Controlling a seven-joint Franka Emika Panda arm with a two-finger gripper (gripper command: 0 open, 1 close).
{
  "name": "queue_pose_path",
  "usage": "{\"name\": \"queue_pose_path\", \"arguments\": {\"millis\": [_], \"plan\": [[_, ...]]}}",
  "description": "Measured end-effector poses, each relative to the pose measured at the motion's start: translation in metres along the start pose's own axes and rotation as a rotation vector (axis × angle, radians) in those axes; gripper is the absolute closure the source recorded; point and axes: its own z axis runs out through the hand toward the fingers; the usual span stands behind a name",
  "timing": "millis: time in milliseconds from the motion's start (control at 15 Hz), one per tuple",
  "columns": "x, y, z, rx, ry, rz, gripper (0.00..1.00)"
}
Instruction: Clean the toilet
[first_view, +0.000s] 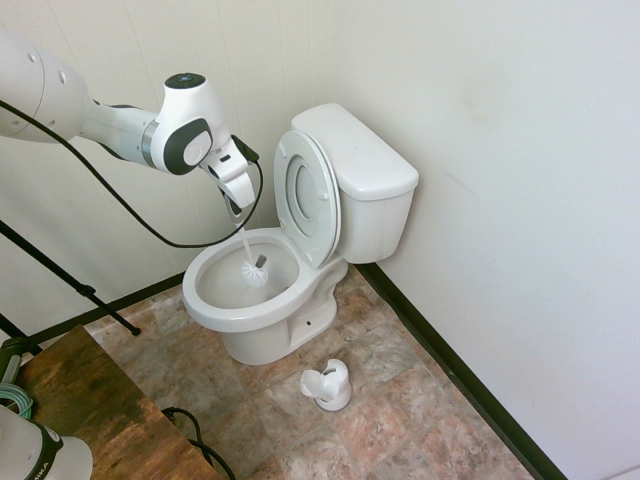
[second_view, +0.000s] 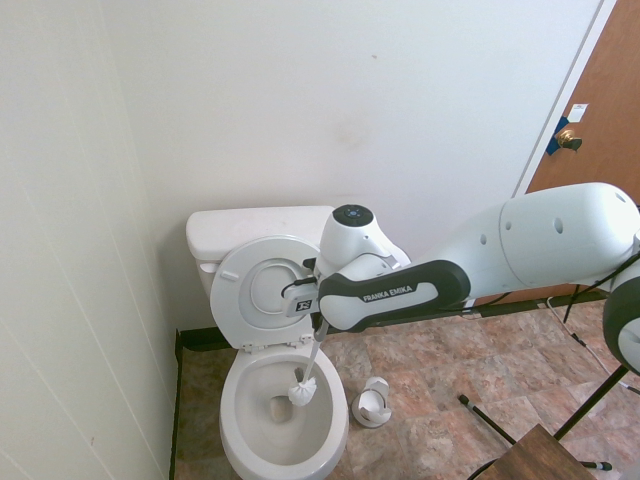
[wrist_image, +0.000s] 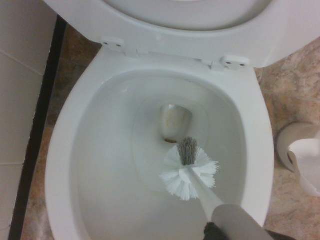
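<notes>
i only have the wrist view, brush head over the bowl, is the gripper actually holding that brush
Observer: Yes. In the first exterior view the gripper is shut on the toilet brush handle, pointing down over the toilet.
Operator: where's the brush head relative to the rim
Observer: Inside the bowl, below the rim, seen from the second exterior view.
Operator: seat up or down
Observer: Up. The seat and lid lean back against the tank.
Operator: white thing at my picture's edge, what is it
Observer: The brush holder, standing empty on the floor beside the toilet base.
</notes>
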Motion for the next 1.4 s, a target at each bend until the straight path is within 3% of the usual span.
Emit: {"name": "queue_pose_path", "arguments": {"millis": [333, 800, 1400], "plan": [[-0.017, -0.052, 0.035, 0.028, 0.015, 0.016, 1.00], [-0.018, -0.061, 0.120, 0.002, 0.085, 0.092, 1.00], [-0.056, -0.077, 0.137, 0.012, 0.092, 0.081, 1.00]]}}
